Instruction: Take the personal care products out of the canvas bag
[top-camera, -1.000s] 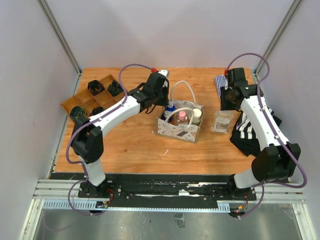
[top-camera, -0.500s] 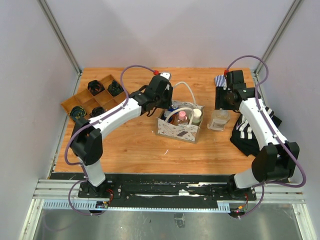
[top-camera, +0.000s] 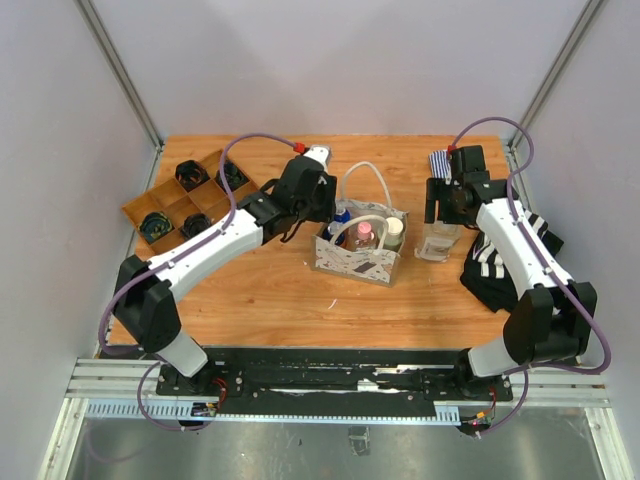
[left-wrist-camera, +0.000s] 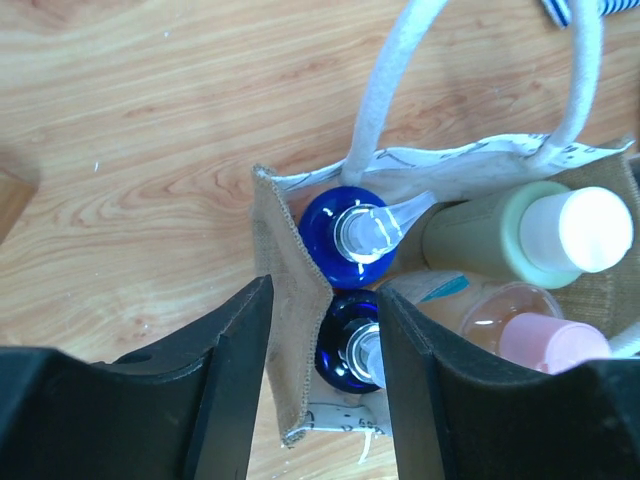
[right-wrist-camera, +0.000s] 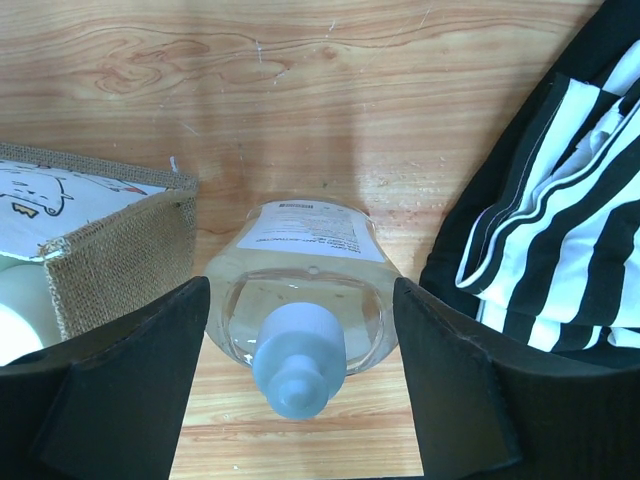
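Surface: wooden. Canvas bag: kept central, products packed upright inside. Clear bottle: set down at the bag's 3 o'clock, apparently released, right claw spread wide around it. Left claw: opened astride the bag's 9 o'clock wall, positioned for a blue bottle with a clear cap.

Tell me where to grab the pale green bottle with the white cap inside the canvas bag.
Probably by its white cap, from straight above: the pale green bottle sits packed between the beige canvas bag's wall and a pink-capped bottle, top alone exposed.
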